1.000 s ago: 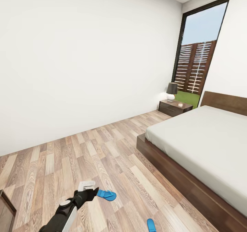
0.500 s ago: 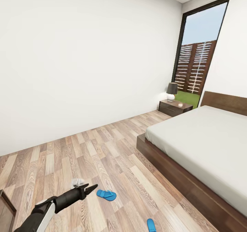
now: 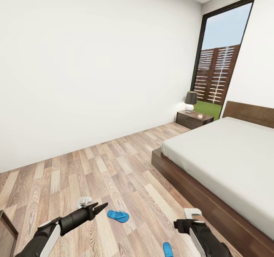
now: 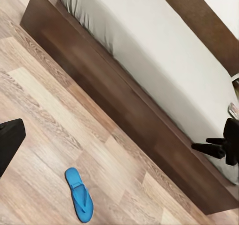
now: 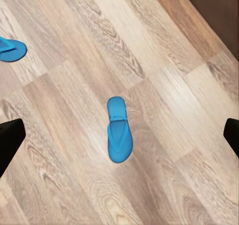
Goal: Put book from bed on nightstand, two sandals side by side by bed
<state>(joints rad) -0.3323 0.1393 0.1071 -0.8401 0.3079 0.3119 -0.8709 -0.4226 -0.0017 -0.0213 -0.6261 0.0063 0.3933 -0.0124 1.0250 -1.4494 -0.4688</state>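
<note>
Nearest the robot, one flat bright-blue flip-flop sandal [image 3: 167,248] lies on the light-brown wood-plank floor [image 3: 125,165], just beside and to the left of the right gripper [image 3: 179,225]. In the right wrist view this sandal [image 5: 118,129] sits between the two black fingertips [image 5: 10,137], which stand wide apart, with its long axis running roughly across the line between them. The right arm is judged the nearer one for it.

A little farther off, the second bright-blue sandal [image 3: 117,215] lies just beyond the tip of the left gripper [image 3: 101,207]; that gripper's fingers are apart.

The two sandals lie well apart, not yet side by side. Beyond them stands the large bed with pale mattress and dark wooden frame [image 3: 228,162], then the low dark wooden nightstand [image 3: 194,119] bearing a dark-shaded lamp [image 3: 190,100].
</note>
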